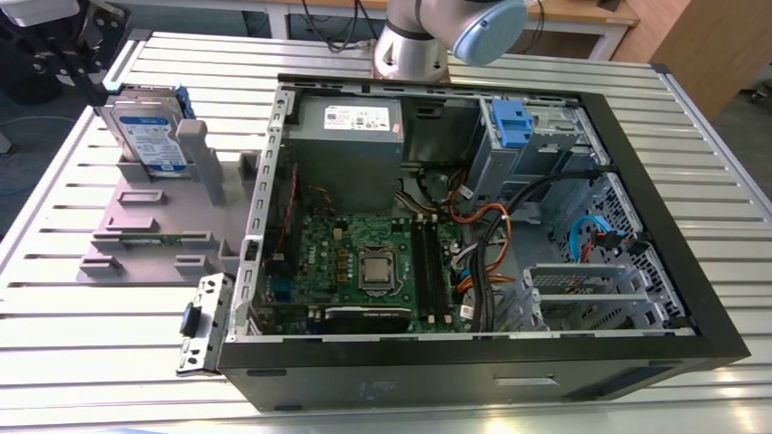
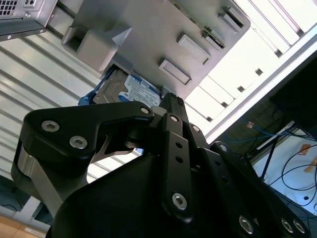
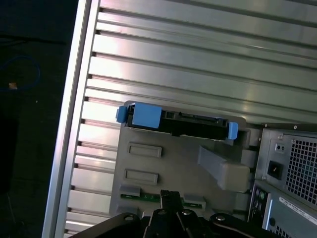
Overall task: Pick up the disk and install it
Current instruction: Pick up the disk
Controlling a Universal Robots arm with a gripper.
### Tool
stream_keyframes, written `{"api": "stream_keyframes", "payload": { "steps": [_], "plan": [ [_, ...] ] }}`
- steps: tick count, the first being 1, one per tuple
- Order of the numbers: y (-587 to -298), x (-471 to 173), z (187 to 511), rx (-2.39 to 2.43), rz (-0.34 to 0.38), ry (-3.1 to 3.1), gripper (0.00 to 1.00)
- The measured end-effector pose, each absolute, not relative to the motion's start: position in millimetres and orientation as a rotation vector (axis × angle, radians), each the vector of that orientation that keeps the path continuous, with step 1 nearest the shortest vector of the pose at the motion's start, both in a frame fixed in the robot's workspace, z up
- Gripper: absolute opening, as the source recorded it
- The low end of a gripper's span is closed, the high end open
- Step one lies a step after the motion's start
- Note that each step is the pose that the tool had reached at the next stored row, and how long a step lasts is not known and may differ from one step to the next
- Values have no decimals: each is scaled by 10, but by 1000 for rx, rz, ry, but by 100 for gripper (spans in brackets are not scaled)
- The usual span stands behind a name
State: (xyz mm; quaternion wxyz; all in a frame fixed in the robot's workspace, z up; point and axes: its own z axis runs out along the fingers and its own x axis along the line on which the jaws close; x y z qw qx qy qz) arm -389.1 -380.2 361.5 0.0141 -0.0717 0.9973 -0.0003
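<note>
Tool (image 3: 169, 197) held pressed together, nothing pinched. Hard drive (image 3: 193, 125) stood on edge in grey stand (image 3: 163, 168), just ahead of tool. Stand set on slatted bench (image 3: 198, 59).

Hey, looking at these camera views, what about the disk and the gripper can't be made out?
1. Exterior view: the gripper is cut off by the top edge; the grey stand hides the lower edge of the disk.
2. Second wrist view: the gripper's black body covers part of the disk's label.
3. First wrist view: the disk is edge-on, so its label face is hidden.
</note>
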Motion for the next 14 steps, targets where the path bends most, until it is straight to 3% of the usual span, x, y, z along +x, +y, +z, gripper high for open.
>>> {"api": "stream_keyframes", "payload": {
  "steps": [14],
  "plan": [
    [-3802,-3891,3615,-271,0,3102,11]
  ]
}}
